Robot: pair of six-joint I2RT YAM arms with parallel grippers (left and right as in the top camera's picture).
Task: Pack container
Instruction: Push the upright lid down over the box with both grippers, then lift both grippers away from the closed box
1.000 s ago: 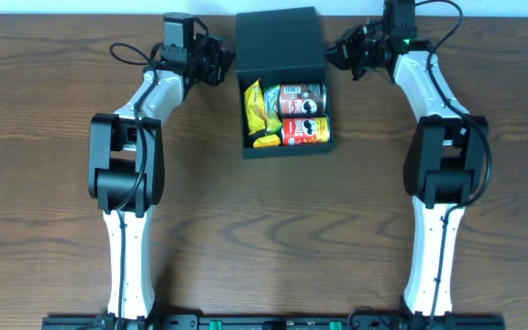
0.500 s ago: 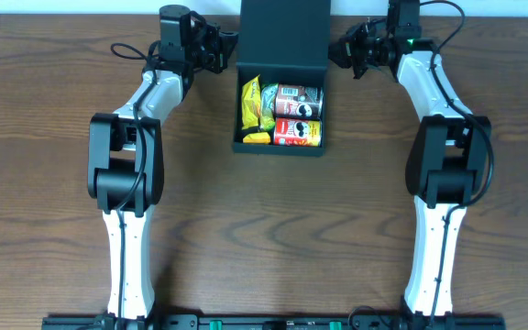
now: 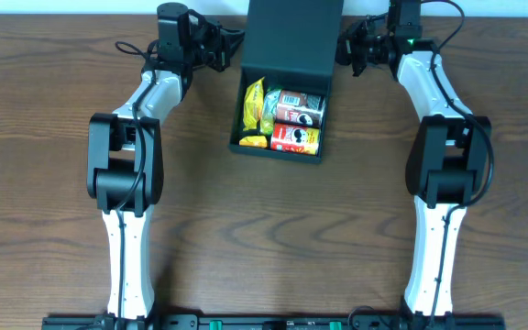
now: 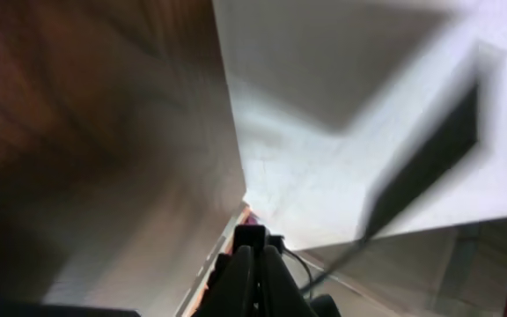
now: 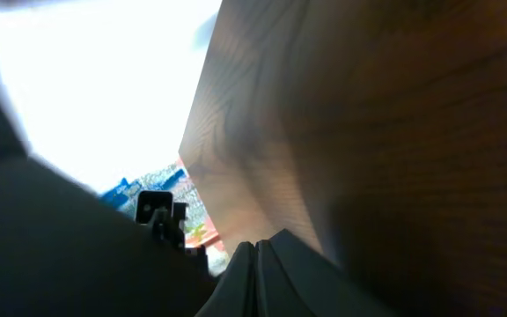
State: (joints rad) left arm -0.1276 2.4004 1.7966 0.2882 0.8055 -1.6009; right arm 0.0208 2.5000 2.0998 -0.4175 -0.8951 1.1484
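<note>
The container point(image 3: 291, 41) stood far-centre on the table point(image 3: 264, 229), lid raised, snacks point(image 3: 282, 115) inside. The left claw point(image 3: 236, 38) and right claw point(image 3: 342, 48) flanked the lid, both pinched together on nothing. Packing looked done; next, the lid likely needed folding down.

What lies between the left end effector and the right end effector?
The raised lid of the container; the overhead view shows it.

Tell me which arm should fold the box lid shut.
Right, narrowly. The right gripper looks pressed against the edge of the raised lid, while the left gripper stands slightly off its side.
</note>
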